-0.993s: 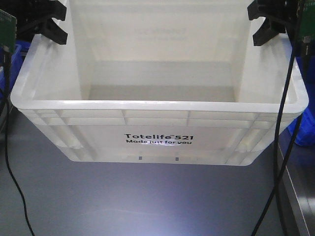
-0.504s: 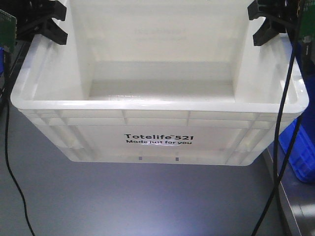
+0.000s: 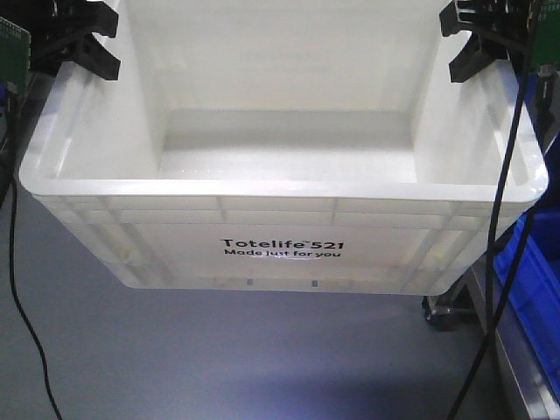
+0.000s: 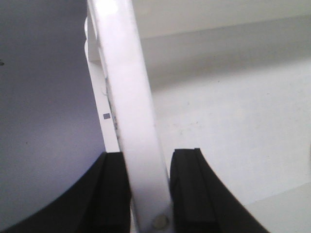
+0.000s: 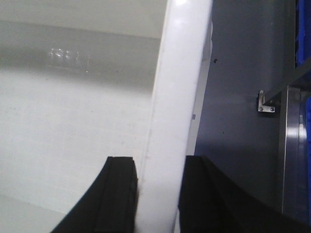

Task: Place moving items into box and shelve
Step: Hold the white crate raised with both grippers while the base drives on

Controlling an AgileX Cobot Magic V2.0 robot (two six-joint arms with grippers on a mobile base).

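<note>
The box [image 3: 280, 188], a big white tote with black "Totelife 521" print, hangs in the air above a grey floor. My left gripper [image 3: 83, 44] is shut on its left side rim [image 4: 131, 97], one black finger inside the wall and one outside. My right gripper [image 3: 477, 39] is clamped the same way on the right side rim [image 5: 180, 87]. In the wrist views each gripper [image 4: 148, 189] [image 5: 158, 194] has the white rim pressed between its pads. What shows of the box's inside is bare white; the moving items are out of view.
A blue plastic bin [image 3: 534, 297] sits on a metal surface at the right edge. A black caster wheel [image 3: 442, 313] shows below the box's right corner. A metal frame with a bracket [image 5: 266, 104] stands beside the right rim. Black cables [image 3: 499, 219] hang down both sides.
The box and both grippers stay fixed in view while the background slides: the blue bin has moved lower right and the caster wheel has come into sight.
</note>
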